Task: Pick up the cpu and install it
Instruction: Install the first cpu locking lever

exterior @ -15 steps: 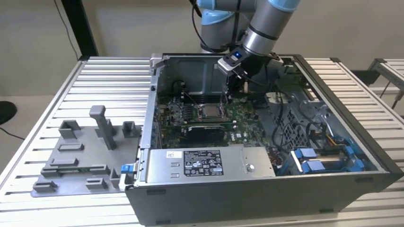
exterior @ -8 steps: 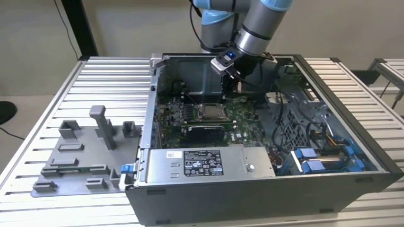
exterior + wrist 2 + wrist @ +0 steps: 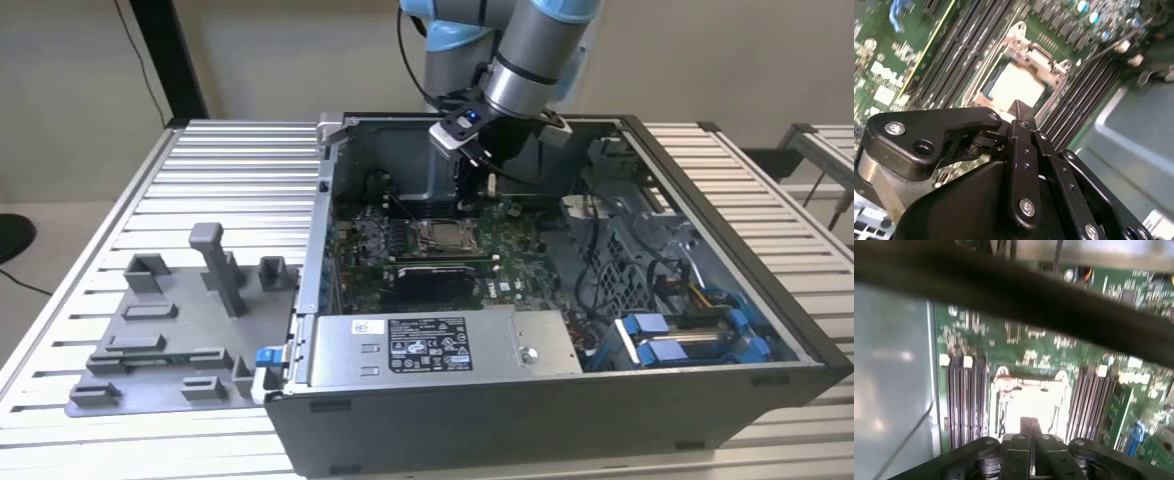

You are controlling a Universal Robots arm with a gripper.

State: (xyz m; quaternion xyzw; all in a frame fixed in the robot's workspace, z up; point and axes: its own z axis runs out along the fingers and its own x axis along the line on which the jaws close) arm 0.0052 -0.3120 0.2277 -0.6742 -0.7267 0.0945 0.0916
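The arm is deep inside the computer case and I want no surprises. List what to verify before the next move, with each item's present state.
1. Cpu lies inside the socket frame on the board: ok.
2. Gripper is shut and holds nothing: ok.
3. Gripper hangs above the board, apart from the cpu, in the exterior view: ok.
4. Cpu sits flat and is turned the right way in the socket frame: cannot tell.
5. Socket frame is clamped down over the cpu: no.
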